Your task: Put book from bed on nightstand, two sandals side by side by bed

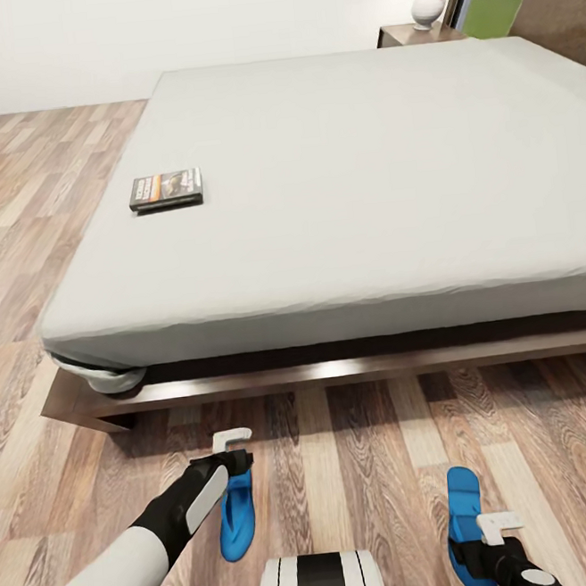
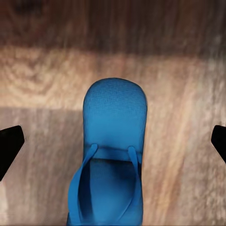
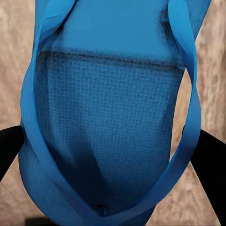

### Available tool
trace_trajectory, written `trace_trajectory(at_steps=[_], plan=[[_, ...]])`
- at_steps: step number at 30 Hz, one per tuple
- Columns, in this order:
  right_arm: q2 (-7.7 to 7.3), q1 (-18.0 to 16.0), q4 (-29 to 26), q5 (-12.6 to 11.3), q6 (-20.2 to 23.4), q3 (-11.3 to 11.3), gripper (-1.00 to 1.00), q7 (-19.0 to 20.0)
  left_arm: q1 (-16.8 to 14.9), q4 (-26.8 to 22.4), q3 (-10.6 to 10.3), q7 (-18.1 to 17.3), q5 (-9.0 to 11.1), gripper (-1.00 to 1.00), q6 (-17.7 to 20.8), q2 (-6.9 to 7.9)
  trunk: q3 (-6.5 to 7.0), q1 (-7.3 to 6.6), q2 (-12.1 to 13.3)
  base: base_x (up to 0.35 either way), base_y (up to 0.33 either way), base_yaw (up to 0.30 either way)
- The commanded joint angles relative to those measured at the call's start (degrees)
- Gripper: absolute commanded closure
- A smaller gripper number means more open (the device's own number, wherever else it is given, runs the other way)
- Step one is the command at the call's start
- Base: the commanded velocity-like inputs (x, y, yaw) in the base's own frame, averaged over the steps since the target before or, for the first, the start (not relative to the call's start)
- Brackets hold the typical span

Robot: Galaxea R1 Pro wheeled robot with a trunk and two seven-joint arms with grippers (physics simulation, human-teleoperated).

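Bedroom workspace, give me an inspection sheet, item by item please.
Surface: wood-plank floor in front of the bed; grey mattress smooth.
Job's things: book lies flat near the mattress's left edge; left sandal lies on the floor, well apart from the right sandal held in the right gripper; nightstand beyond the bed.
Clutter: white lamp on the nightstand.
Grippers: left gripper open above the left sandal; right gripper closed on the right sandal, holding it.
Cables: nothing seen.
Surroundings: white wall.
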Motion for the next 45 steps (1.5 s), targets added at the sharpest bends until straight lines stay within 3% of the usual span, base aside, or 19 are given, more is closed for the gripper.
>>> trace_trajectory(at_steps=[1, 4, 5, 17, 27, 28, 32, 36, 37, 39, 42, 45], plan=[[-0.08, 0.0, -0.1, -0.6, 0.4, 0.3, 1.0, -0.5, 0.0, 0.2, -0.5, 0.6, 0.6, -1.0, 0.1, 0.09, -0.04, -0.01, 0.0, 0.0, 0.0, 0.0], [-0.09, 0.0, -0.3, -0.6, 1.6, 0.2, 1.0, -0.5, 0.1, 1.5, -0.5, 0.5, 0.6, -1.0, 0.0, 0.52, -0.04, -0.01, 0.0, 0.0, 0.0, 0.0], [-0.09, -0.1, -1.2, -0.6, 3.6, 0.1, 1.0, -0.6, 0.2, 2.0, -0.7, 0.4, 0.8, -1.0, -0.4, 2.56, -0.04, -0.01, 0.0, 0.0, 0.0, 0.0], [0.07, -1.9, -5.1, -0.5, 11.3, 0.1, 1.0, -0.7, 0.4, 2.2, -0.8, 0.4, 0.5, -1.0, -0.6, 3.63, -0.04, -0.01, 0.0, 0.0, 0.0, 0.0], [0.22, -11.1, 0.2, -0.4, 16.9, 0.3, 1.0, -0.2, 0.6, 2.6, -0.7, 0.4, 0.4, -1.0, -0.8, 4.84, -0.04, -0.01, 0.0, 0.0, 0.0, 0.0], [0.23, -13.6, 1.6, -0.3, 18.7, 0.3, 1.0, -0.2, 0.6, 2.6, -0.6, 0.4, 0.4, -1.0, -0.8, 4.97, -0.04, -0.01, 0.0, 0.0, 0.0, 0.0], [0.24, -17.5, 3.7, -0.3, 21.8, 0.4, 1.0, -0.3, 0.6, 2.6, -0.6, 0.4, 0.5, -1.0, -0.8, 5.35, -0.04, -0.01, 0.0, 0.0, 0.0, 0.0], [0.26, -20.3, 11.8, -0.2, 23.5, 0.8, 1.0, -0.4, 0.7, 2.6, -0.5, 0.5, 0.5, -1.0, -0.8, 5.53, -0.04, -0.01, 0.0, 0.0, 0.0, 0.0], [0.32, -21.7, 15.2, 0.0, 23.9, 1.0, 1.0, -0.2, 0.7, 2.6, -0.5, 0.5, 0.5, -1.0, -0.8, 5.52, -0.04, -0.01, 0.0, 0.0, 0.0, 0.0], [0.5, -23.1, 16.9, 0.2, 25.7, 2.7, 1.0, -0.1, 0.7, 2.6, -0.4, 0.5, 0.5, -1.0, -0.8, 5.49, -0.04, -0.01, 0.0, 0.0, 0.0, 0.0], [0.55, -23.8, 17.6, 0.1, 27.2, 5.7, 1.0, 0.1, 0.6, 2.6, -0.3, 0.5, 0.5, -1.0, -0.7, 5.48, -0.04, -0.01, 0.0, 0.0, 0.0, 0.0], [0.54, -24.0, 17.3, 0.1, 27.7, 7.1, 1.0, 1.1, 0.6, 2.6, -0.2, 0.5, 0.5, -1.0, -0.7, 5.48, -0.04, -0.01, 0.0, 0.0, 0.0, 0.0]])
